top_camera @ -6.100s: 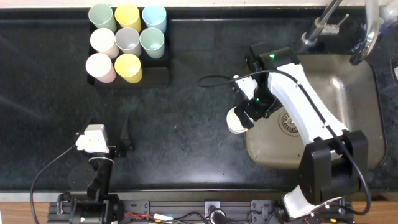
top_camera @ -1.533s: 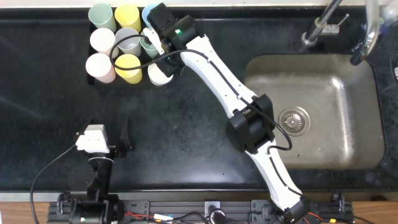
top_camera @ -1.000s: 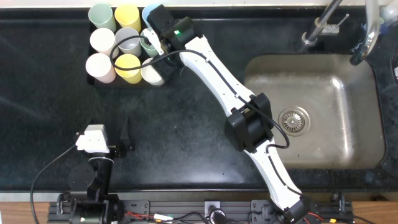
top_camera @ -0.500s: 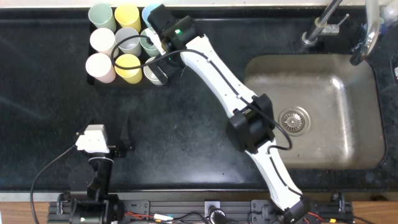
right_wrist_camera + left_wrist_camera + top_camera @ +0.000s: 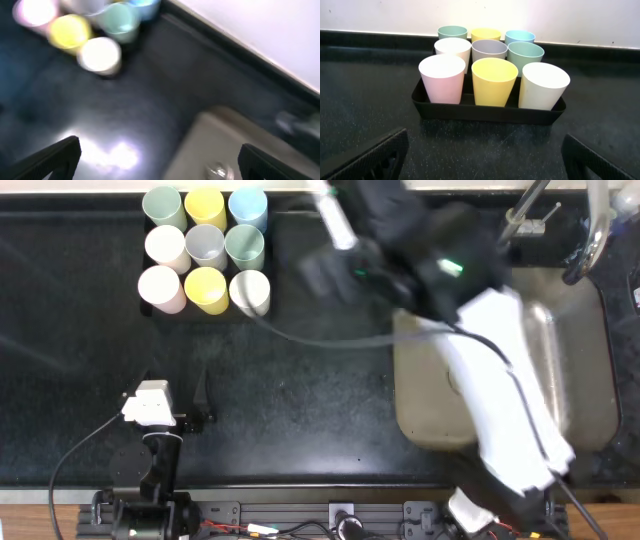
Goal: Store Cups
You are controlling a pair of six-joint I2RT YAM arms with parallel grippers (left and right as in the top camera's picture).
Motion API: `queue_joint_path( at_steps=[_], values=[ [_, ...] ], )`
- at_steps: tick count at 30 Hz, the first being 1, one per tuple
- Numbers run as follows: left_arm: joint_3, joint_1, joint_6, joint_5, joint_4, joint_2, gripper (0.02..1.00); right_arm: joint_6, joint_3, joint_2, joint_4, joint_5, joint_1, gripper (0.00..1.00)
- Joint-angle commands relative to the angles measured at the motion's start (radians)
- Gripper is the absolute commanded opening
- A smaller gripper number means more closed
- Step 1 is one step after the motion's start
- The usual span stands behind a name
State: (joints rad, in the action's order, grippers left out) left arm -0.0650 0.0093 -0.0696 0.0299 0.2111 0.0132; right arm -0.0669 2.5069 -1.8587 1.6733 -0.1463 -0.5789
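Note:
A black tray (image 5: 210, 316) at the back left of the counter holds several cups in pastel colours, filling a three-by-three grid. The cream cup (image 5: 250, 292) stands upright in the tray's front right slot, also seen as the cream cup (image 5: 544, 85) and the cream cup (image 5: 101, 55). My right gripper (image 5: 335, 255) is lifted and blurred over the counter between tray and sink, open and holding nothing (image 5: 160, 165). My left gripper (image 5: 200, 405) rests low at the front left, open and facing the tray (image 5: 485, 112) from a distance.
A steel sink (image 5: 570, 310) fills the right side, with a faucet (image 5: 520, 215) behind it. Dark counter stretches between tray and sink. The back wall runs just behind the tray.
The right gripper set the cream cup into the tray's front right slot, let go, and has swung up and right, away from the tray. The left arm has not moved.

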Motion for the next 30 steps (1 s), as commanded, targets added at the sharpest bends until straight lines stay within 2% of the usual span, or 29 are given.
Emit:
queue_joint_path(
  at_steps=[1,3,8,11,14,16,18,20,27,30],
  values=[
    [-0.001,0.006,0.021,0.013,0.008,-0.010,1.000,0.123,-0.224,0.149,-0.052,-0.204,0.099,0.996],
    [-0.001,0.006,0.021,0.013,0.008,-0.010,1.000,0.130,-0.414,0.248,-0.085,-0.233,0.163,0.998],
    [-0.001,0.006,0.021,0.013,0.008,-0.010,1.000,0.249,-0.919,0.499,-0.163,-0.215,0.303,0.998],
    [-0.001,0.006,0.021,0.013,0.008,-0.010,1.000,0.356,-1.201,0.677,-0.251,-0.120,0.364,0.996],
    [-0.001,0.006,0.021,0.013,0.008,-0.010,1.000,0.483,-1.449,0.886,-0.431,-0.017,0.425,0.998],
    [-0.001,0.006,0.021,0.013,0.008,-0.010,1.000,0.454,-1.610,1.049,-0.628,-0.036,0.468,0.998],
    [-0.001,0.006,0.021,0.013,0.008,-0.010,0.998,0.364,-1.772,1.217,-0.860,-0.069,0.497,0.998],
    [-0.001,0.006,0.021,0.013,0.008,-0.010,1.000,0.296,-1.897,1.344,-1.038,-0.057,0.515,0.998],
    [-0.001,0.006,0.021,0.013,0.008,-0.010,0.998,0.298,-2.219,1.645,-1.480,-0.050,0.521,0.998],
    [-0.001,0.006,0.021,0.013,0.008,-0.010,1.000,0.298,-2.309,1.725,-1.614,-0.056,0.520,0.998]
  ],
)
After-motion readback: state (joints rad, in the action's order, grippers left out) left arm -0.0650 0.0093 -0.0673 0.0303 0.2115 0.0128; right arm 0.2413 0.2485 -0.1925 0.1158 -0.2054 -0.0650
